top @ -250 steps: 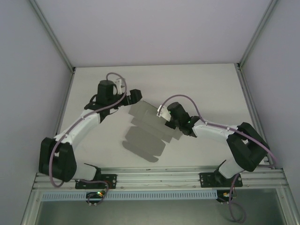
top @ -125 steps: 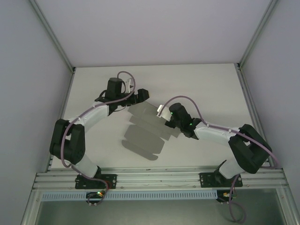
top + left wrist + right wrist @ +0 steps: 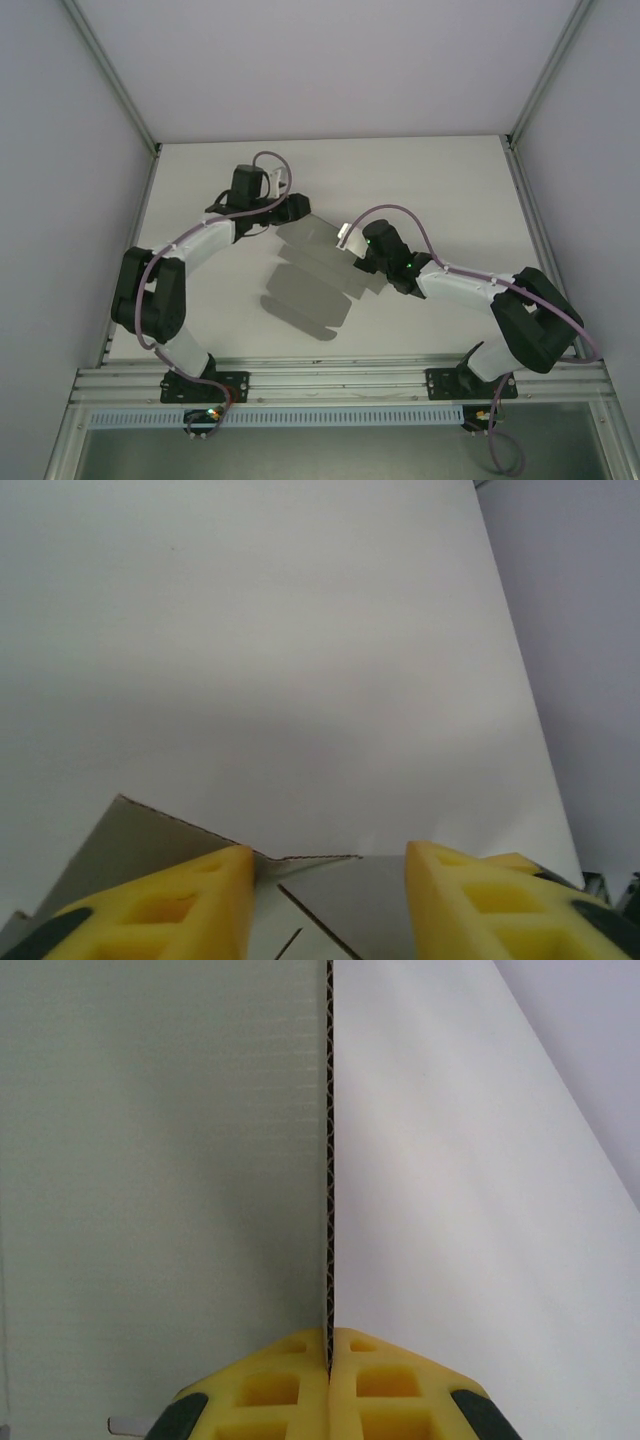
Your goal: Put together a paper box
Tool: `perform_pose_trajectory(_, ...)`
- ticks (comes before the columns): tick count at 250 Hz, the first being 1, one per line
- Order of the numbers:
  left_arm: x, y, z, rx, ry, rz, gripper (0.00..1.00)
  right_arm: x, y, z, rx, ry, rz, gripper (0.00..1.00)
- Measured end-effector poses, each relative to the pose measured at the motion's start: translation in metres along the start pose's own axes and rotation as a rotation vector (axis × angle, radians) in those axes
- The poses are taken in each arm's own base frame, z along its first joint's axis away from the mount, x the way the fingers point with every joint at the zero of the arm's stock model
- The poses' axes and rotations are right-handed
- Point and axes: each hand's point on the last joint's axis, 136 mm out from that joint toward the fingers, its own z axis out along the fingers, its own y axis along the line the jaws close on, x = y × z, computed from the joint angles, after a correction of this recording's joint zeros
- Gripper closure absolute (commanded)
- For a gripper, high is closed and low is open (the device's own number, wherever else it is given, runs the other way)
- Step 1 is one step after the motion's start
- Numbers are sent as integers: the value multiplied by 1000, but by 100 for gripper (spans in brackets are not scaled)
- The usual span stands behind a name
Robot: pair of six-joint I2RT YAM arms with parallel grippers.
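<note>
The paper box (image 3: 305, 290) lies as a flat grey die-cut sheet near the middle of the tabletop (image 3: 430, 180), its flaps unfolded; the right pincer (image 3: 356, 260) sits at the sheet's right side, and in the right wrist view the right pincer (image 3: 329, 1335) is pressed together on the corrugated edge of the paper box (image 3: 160, 1160); the left pincer (image 3: 297, 206) hangs at the sheet's far corner; seen from its wrist, the left pincer (image 3: 328, 865) stands spread, a corner of the paper box (image 3: 130, 835) beneath its yellow fingers (image 3: 170, 910).

Left tool (image 3: 330, 868) parted, right tool (image 3: 328, 1338) clamped.
</note>
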Motion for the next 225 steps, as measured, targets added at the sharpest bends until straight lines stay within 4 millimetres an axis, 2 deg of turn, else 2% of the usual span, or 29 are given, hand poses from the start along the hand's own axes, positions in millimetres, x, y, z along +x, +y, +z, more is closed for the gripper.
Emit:
perform_pose_trajectory(45,5,-3,-2,-52,-6,36,78,3,-2,0,11,14,24,100)
perform_pose_trajectory(92,39,-31,5,-29,83,97,78,-13,-11,-1,30,-25,69,100)
perform_pose_trajectory(126,52,-40,9,-23,114,124,78,-19,-12,-2,26,-51,100,100)
perform_pose_trajectory(153,53,-41,10,-22,115,129,78,-23,-7,-2,-3,-69,110,100)
perform_pose_trajectory(190,44,-48,12,8,71,139,78,-30,0,-3,-51,-108,115,100)
perform_pose_trajectory(225,44,-48,16,38,40,138,70,-27,4,-7,-68,-122,121,100)
